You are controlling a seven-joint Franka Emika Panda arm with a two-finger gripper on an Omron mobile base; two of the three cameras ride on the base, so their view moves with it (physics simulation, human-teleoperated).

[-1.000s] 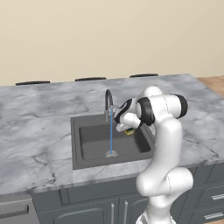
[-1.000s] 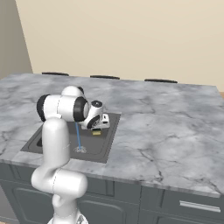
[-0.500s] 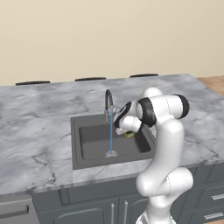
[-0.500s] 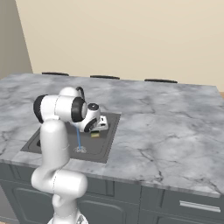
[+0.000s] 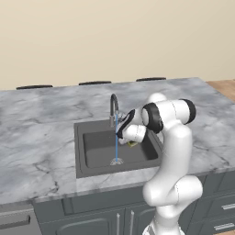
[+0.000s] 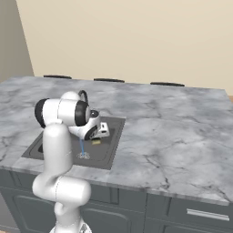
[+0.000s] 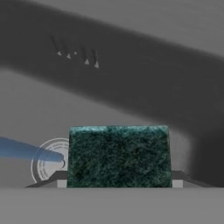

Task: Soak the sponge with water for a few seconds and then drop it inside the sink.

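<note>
My gripper (image 5: 130,140) hangs over the sink (image 5: 97,148), shut on the sponge (image 5: 133,144), a small yellow block with a dark green top. In the hand view the sponge's green face (image 7: 118,155) sits between my fingertips (image 7: 60,180), which press on both of its sides. Water (image 5: 116,140) falls in a thin blue stream from the dark gooseneck faucet (image 5: 113,106) to the round drain (image 7: 46,165). The stream (image 7: 26,149) ends at the sponge's left edge in the hand view; I cannot tell whether it touches. From the right, the sponge (image 6: 96,142) hangs just right of the stream (image 6: 82,146).
Grey marble counter (image 5: 41,137) surrounds the basin (image 6: 111,139) on all sides. The dark basin wall (image 7: 131,83) rises behind the sponge. Three dark chair backs (image 5: 94,83) line the counter's far edge. Cabinet fronts with drawers (image 6: 200,214) run below the front edge.
The hand has carried the sponge slightly lower into the basin and closer to the water stream. The water keeps running and the grip stays shut.
</note>
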